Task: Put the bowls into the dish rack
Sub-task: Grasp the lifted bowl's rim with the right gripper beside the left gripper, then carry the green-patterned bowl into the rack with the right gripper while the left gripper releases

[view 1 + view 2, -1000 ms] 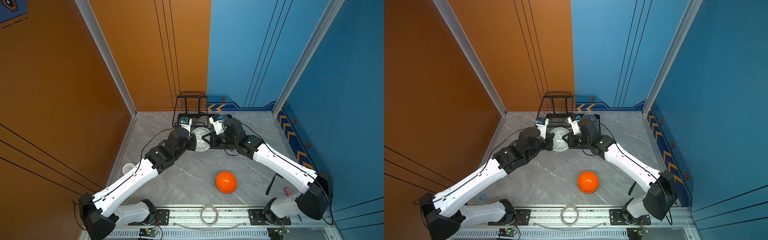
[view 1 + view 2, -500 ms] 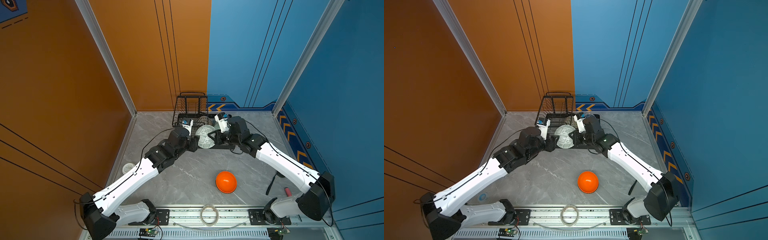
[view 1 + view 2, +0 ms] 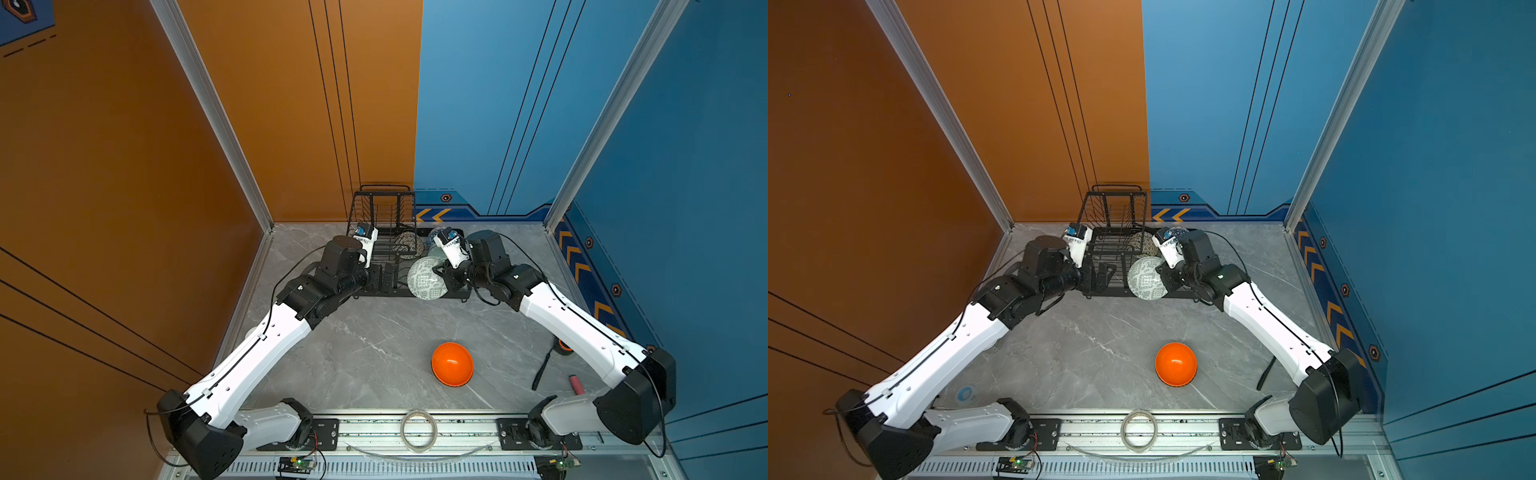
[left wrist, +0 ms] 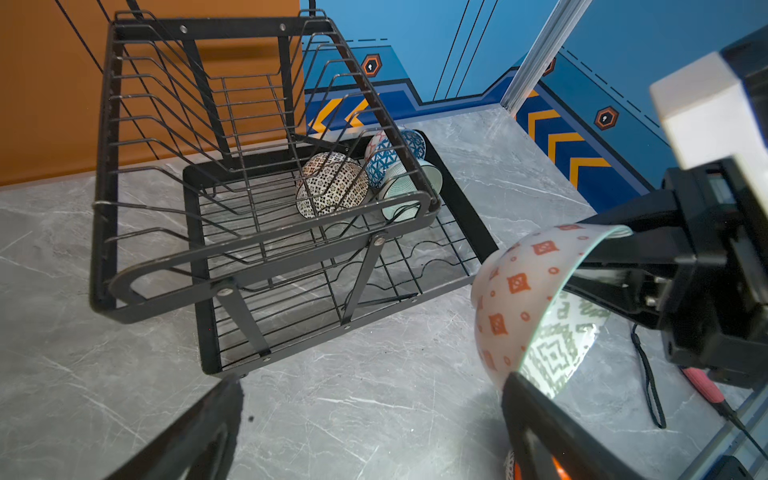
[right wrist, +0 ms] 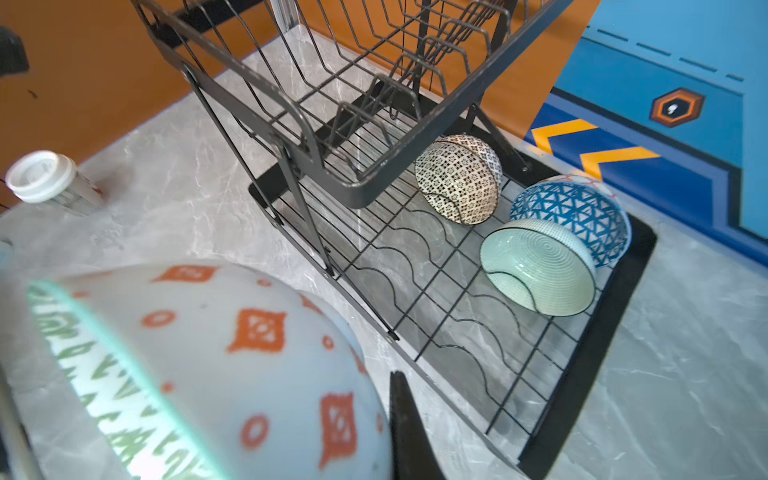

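black wire dish rack (image 5: 585, 361) stands just ahead of both claws, and the step in hand looks like carrying one more bowl into its lower tray. the right claw (image 3: 444, 277) is pinched on the rim of the maze bowl (image 3: 427, 277), holding it just short of the tray's near edge. being round it has no long axis; its mouth faces up and back toward the arm bases, its foot toward the rack. next the claw needs a short push forward over the rim, then a lowering into a free wire slot. the orange bowl (image 3: 452, 364) waits on the table well behind both claws. a short way ahead of the right claw, the lattice bowl (image 5: 459, 178), the blue triangle bowl (image 5: 577, 216) and the pale mint bowl (image 5: 538, 266) lie tipped on edge in the tray. the left claw (image 4: 372, 382) stands wide and empty beside the maze bowl.
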